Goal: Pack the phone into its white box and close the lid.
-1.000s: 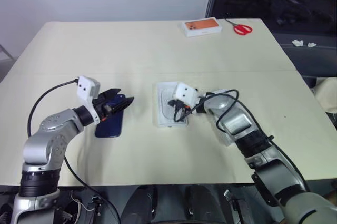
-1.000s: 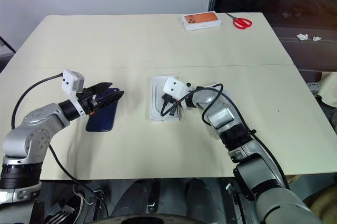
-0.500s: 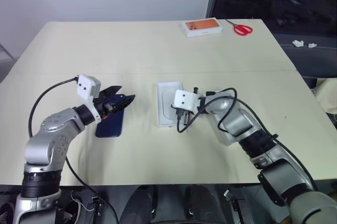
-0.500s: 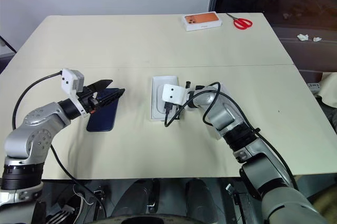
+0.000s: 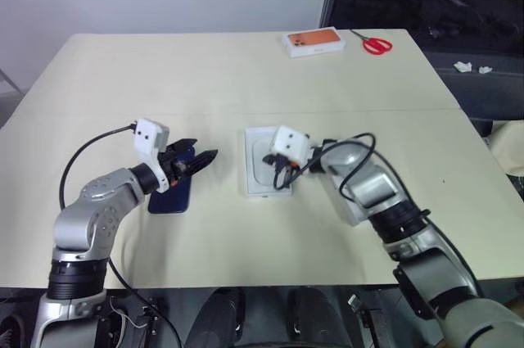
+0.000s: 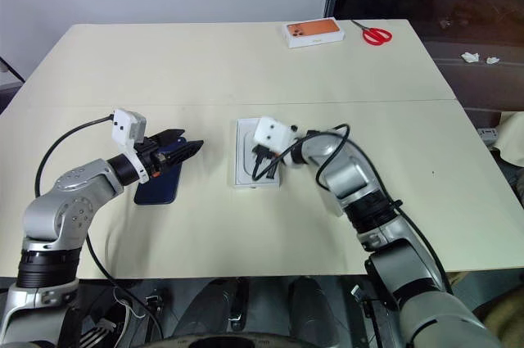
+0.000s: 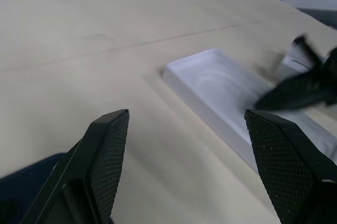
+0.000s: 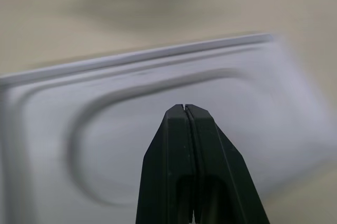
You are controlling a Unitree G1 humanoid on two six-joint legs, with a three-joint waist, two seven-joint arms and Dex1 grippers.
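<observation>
The dark navy phone (image 5: 169, 193) lies flat on the cream table, left of centre. My left gripper (image 5: 201, 157) hovers open just above its far end, nothing between the fingers; a corner of the phone (image 7: 23, 184) shows below them. Mid-table sits a white rectangular piece with an oval recess in its top, the insert (image 5: 264, 169); whether the white box is under it I cannot tell. My right gripper (image 8: 183, 107) is shut and empty, its tip just over the insert's recess. A white cardboard corner (image 5: 342, 212) peeks from beneath my right forearm; box or lid, I cannot tell.
An orange-topped box (image 5: 314, 41) and red scissors (image 5: 376, 43) lie at the table's far right edge. A seam (image 5: 123, 110) crosses the tabletop. Wide bare table lies behind and in front of both grippers.
My right gripper has lifted a little off the insert, still shut. My left gripper has shifted slightly rightward over the phone, still open. Phone and insert stay put.
</observation>
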